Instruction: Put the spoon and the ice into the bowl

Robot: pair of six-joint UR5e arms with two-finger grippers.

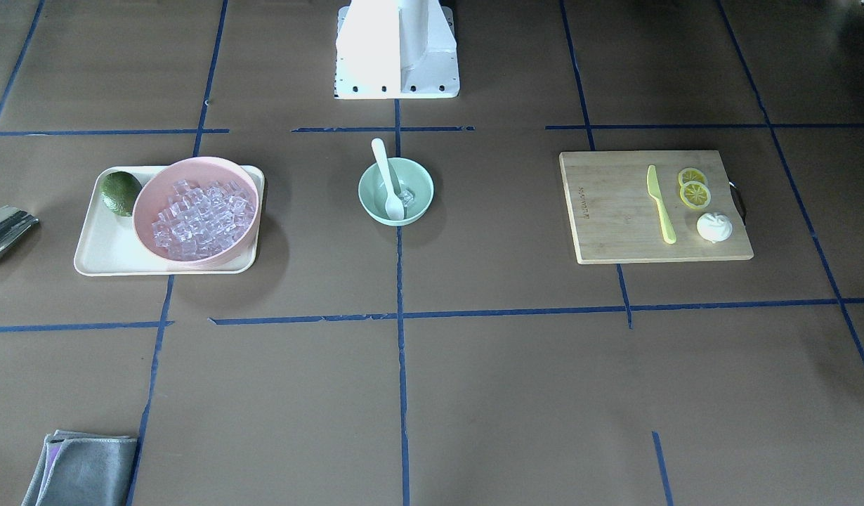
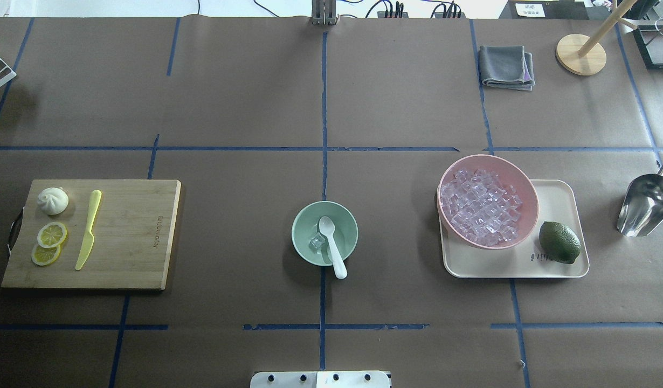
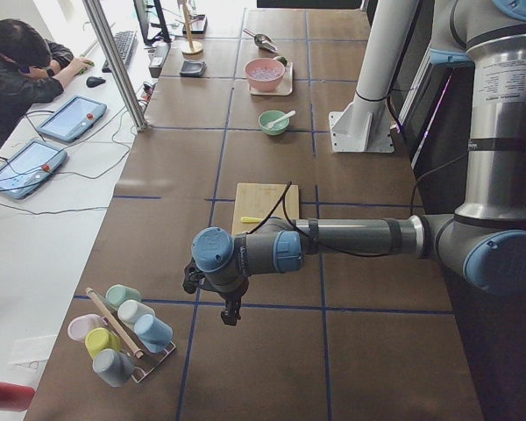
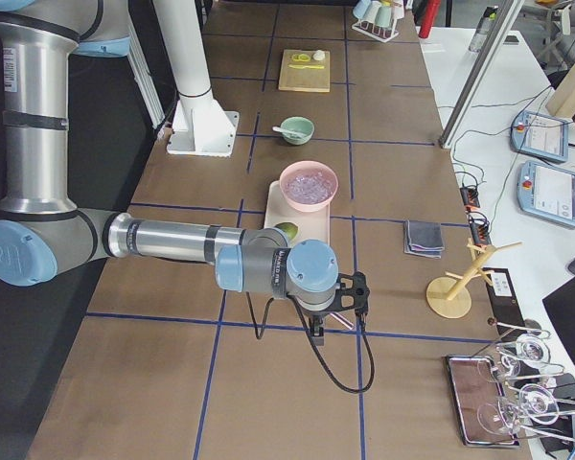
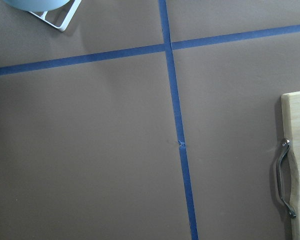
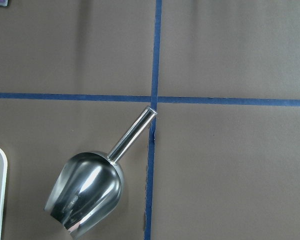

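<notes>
Overhanging the round mint-green bowl (image 2: 302, 221), the slim white plastic spoon (image 2: 331, 245) could tip out if I bump it; my left gripper (image 3: 231, 317) and right gripper (image 4: 318, 335) are apart.

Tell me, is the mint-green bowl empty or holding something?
Not empty: the spoon rests in the bowl, scoop inside, handle over the rim, with clear ice beside the scoop.

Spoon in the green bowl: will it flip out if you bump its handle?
Probably. The spoon looks thin and light, and its handle sticks out over the rim of the bowl, so a push could lever it out. It looks like stiff plastic, so it likely won't bend.
</notes>
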